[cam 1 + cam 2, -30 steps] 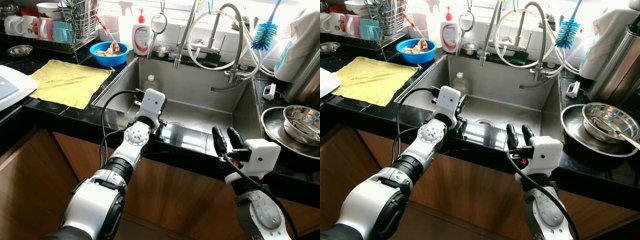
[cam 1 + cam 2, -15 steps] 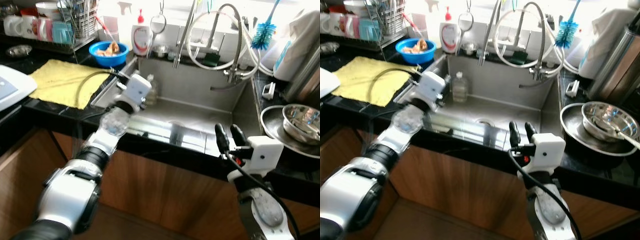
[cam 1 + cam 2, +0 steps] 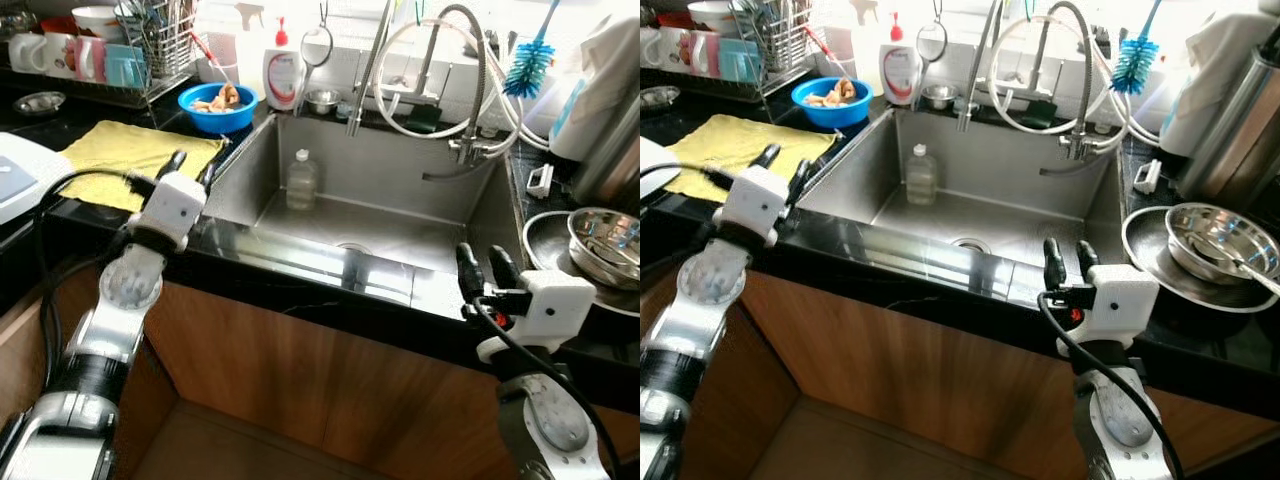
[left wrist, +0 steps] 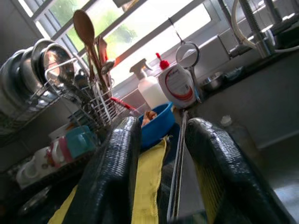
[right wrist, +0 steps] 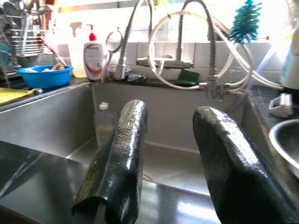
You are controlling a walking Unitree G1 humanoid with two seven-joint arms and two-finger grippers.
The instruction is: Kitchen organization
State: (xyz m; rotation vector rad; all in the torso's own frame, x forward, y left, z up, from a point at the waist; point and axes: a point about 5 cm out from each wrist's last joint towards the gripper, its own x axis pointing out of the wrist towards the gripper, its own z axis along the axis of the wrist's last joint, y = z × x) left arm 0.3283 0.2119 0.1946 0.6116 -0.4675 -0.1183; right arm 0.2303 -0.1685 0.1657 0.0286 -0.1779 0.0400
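A clear, capped plastic bottle (image 3: 301,179) stands upright at the sink's (image 3: 400,165) back-left corner. My left gripper (image 3: 191,166) hovers over the yellow cloth (image 3: 120,152), fingers apart; my right gripper (image 3: 484,270), fingers apart, holds nothing at the sink's front-right corner.

One yellow cloth (image 3: 135,150), one blue bowl (image 3: 218,103), one soap bottle (image 3: 283,72), one clear bottle (image 3: 301,180), one teal bottle brush (image 3: 529,66), two grippers

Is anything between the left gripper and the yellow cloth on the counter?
Nothing visible. The left gripper, fingers open and empty, hovers at the near right corner of the yellow cloth, which lies flat on the black counter beside the sink.
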